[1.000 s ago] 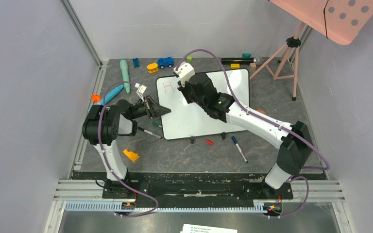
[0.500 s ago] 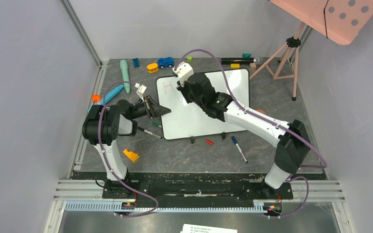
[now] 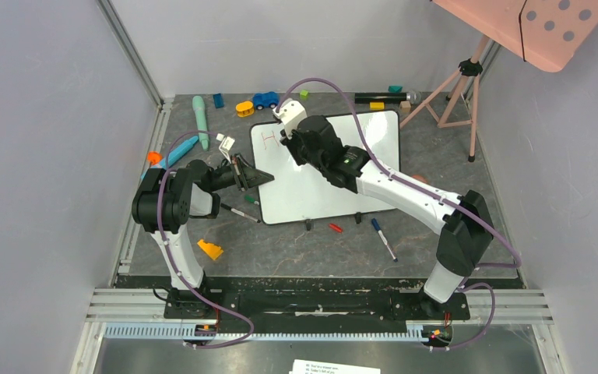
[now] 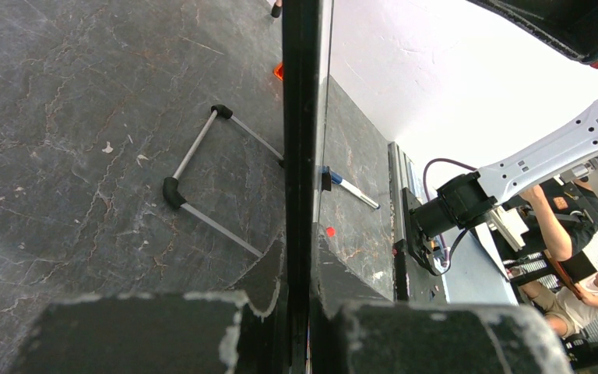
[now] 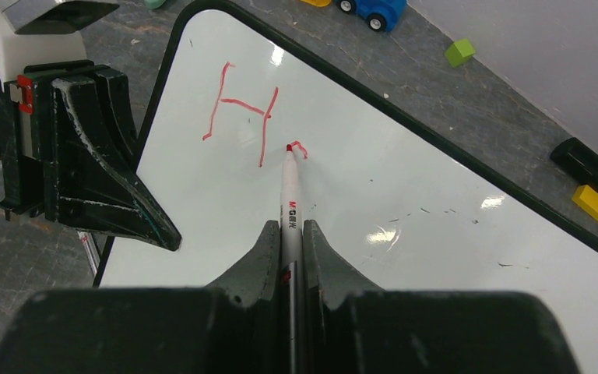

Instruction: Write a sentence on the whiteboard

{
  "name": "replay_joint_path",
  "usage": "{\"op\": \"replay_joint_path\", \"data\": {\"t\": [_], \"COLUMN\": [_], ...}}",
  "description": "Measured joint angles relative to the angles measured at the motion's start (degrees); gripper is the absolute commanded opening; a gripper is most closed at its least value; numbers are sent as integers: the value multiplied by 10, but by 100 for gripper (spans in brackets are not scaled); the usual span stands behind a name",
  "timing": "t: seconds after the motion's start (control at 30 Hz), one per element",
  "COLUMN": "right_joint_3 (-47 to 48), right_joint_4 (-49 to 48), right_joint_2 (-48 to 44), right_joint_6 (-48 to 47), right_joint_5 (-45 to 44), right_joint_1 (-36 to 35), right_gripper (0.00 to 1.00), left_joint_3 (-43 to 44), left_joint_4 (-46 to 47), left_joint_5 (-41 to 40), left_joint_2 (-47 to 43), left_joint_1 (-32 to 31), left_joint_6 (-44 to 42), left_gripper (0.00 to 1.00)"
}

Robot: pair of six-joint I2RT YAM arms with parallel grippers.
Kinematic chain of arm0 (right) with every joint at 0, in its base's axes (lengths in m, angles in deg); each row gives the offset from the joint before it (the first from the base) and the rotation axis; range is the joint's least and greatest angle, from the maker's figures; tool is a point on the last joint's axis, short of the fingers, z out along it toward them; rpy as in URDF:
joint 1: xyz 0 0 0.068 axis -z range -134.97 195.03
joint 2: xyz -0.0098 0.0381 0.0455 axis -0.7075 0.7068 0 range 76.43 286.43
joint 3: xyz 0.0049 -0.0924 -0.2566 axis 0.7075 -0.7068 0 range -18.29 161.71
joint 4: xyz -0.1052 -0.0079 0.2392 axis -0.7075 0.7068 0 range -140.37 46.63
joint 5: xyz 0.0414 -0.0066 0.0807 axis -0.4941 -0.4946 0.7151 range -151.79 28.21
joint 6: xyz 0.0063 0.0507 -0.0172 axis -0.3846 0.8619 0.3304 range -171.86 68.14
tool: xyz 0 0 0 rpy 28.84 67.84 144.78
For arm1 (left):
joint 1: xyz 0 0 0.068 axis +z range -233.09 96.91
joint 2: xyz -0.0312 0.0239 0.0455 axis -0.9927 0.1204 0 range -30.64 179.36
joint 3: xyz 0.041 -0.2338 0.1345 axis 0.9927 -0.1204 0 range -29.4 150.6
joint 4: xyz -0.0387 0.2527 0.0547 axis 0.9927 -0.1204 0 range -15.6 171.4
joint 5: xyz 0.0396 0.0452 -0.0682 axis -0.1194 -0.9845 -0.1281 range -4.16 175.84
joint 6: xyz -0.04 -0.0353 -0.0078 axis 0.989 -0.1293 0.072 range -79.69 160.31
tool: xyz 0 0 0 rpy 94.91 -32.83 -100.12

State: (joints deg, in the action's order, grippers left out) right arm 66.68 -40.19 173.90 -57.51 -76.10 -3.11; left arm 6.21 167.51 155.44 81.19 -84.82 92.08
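The whiteboard (image 3: 374, 148) is propped up on the dark table, white with a thin black rim; it also shows in the right wrist view (image 5: 405, 234). The sentence (image 5: 243, 117) is a red "H" and a short red stroke beside it, near the board's far left corner. My right gripper (image 5: 288, 234) is shut on a white red-tipped marker (image 5: 290, 187), its tip touching the board at the short stroke. My left gripper (image 4: 300, 273) is shut on the board's left rim (image 4: 300, 117), seen edge-on; it also shows in the top view (image 3: 251, 178).
Loose markers (image 3: 384, 238) (image 3: 240, 213), a red cap (image 3: 335, 227) and an orange wedge (image 3: 210, 249) lie near the board's front. Toys (image 3: 265, 100), teal pens (image 3: 200, 118) and blocks lie at the back. A pink tripod (image 3: 452, 93) holds a pink dotted panel (image 3: 545, 27) at right.
My right gripper has shifted slightly toward the far left over the board with the marker. The left gripper has not moved.
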Motion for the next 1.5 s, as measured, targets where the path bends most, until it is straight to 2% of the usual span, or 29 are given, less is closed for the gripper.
{"op": "replay_joint_path", "data": {"t": [0.43, 1.5], "right_joint_3": [0, 2], "right_joint_4": [16, 28], "right_joint_2": [0, -2], "right_joint_6": [0, -5], "right_joint_5": [13, -17], "right_joint_1": [0, -2], "right_gripper": [0, 0], "left_joint_3": [0, 0], "left_joint_4": [0, -1], "left_joint_5": [0, -1], "left_joint_2": [0, 0], "left_joint_1": [0, 0], "left_joint_6": [0, 0], "left_gripper": [2, 2]}}
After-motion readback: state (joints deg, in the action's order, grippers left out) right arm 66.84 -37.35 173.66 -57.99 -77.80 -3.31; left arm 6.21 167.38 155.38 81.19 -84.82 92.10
